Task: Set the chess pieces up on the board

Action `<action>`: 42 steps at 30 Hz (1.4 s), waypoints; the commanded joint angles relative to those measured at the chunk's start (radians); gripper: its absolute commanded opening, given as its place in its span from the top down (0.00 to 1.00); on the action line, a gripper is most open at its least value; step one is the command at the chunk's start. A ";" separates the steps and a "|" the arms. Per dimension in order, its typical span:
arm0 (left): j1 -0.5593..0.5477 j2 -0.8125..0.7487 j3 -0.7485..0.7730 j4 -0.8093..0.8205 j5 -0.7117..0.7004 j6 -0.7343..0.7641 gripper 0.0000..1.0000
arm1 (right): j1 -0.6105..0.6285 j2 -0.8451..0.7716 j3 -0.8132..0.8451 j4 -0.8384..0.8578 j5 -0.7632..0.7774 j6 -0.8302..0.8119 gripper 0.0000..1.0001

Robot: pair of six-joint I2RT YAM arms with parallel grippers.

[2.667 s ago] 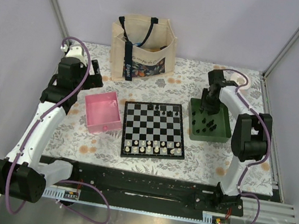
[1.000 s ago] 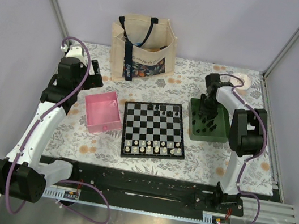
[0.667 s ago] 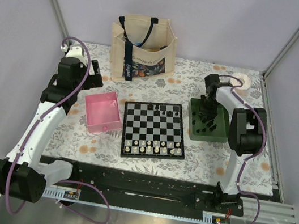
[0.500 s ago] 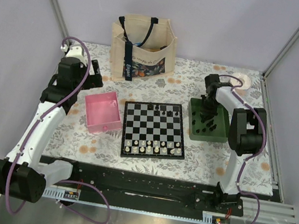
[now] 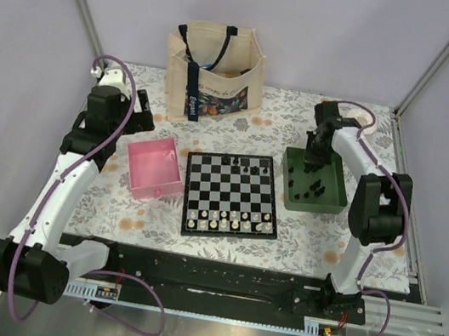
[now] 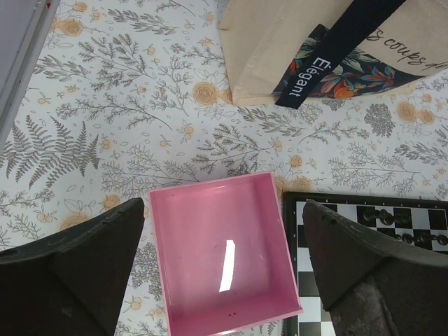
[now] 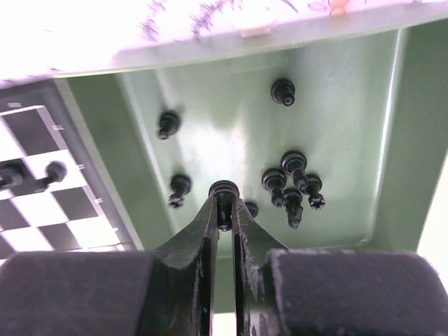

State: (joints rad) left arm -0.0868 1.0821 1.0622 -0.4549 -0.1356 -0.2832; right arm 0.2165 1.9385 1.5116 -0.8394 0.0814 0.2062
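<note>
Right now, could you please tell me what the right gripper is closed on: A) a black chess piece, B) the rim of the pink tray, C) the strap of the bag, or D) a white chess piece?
A: in the right wrist view the right gripper pinches a small black chess piece between its fingertips, over the green tray.

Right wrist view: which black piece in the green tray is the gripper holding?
The chess piece pinched between the fingertips of the right gripper, its round base showing; the other pieces sit free on the green tray floor.
</note>
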 commanded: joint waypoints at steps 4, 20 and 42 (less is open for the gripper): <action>0.001 -0.010 0.008 0.028 -0.002 0.013 0.01 | 0.067 -0.133 0.140 -0.023 -0.049 0.025 0.95; 0.001 -0.017 0.008 0.028 0.002 0.012 0.01 | 0.293 0.235 0.513 -0.118 -0.075 0.002 0.95; 0.001 -0.022 0.007 0.027 0.004 0.012 0.01 | 0.307 0.338 0.504 -0.098 -0.106 -0.002 0.92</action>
State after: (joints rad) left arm -0.0868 1.0817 1.0622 -0.4549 -0.1379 -0.2832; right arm 0.5117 2.2627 1.9896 -0.9451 0.0025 0.2134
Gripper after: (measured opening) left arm 0.988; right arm 0.158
